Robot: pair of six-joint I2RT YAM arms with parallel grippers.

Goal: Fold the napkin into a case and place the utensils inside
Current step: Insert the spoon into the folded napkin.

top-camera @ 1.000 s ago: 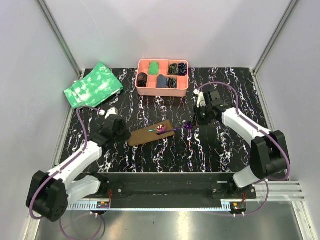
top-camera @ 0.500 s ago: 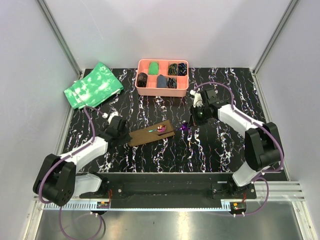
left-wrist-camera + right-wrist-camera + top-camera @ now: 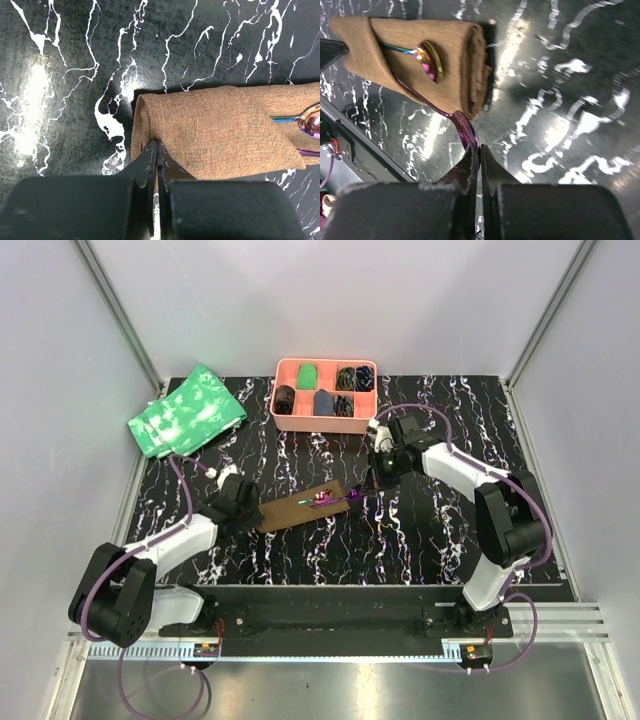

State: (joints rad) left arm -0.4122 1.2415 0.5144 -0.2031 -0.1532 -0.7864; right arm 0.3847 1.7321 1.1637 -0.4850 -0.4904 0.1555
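The brown napkin lies folded as a narrow case (image 3: 300,508) in the middle of the table, also seen in the left wrist view (image 3: 220,127) and the right wrist view (image 3: 375,40). A spoon with a shiny pink-red bowl (image 3: 431,60) and a teal stem sits tucked in it. My left gripper (image 3: 245,502) is shut on the case's left end (image 3: 156,146). My right gripper (image 3: 372,485) is shut on a purple utensil (image 3: 464,131) at its outer end (image 3: 479,150); the utensil's other end runs under the case's flap.
A pink compartment tray (image 3: 320,424) with small dark and green items stands at the back centre. A green white-mottled cloth (image 3: 187,410) lies at the back left. The table is black marble-patterned with a metal rail along the near edge.
My right gripper has moved left toward the case with the purple utensil, sliding it further into the case. My left gripper has stayed at the case's left end.
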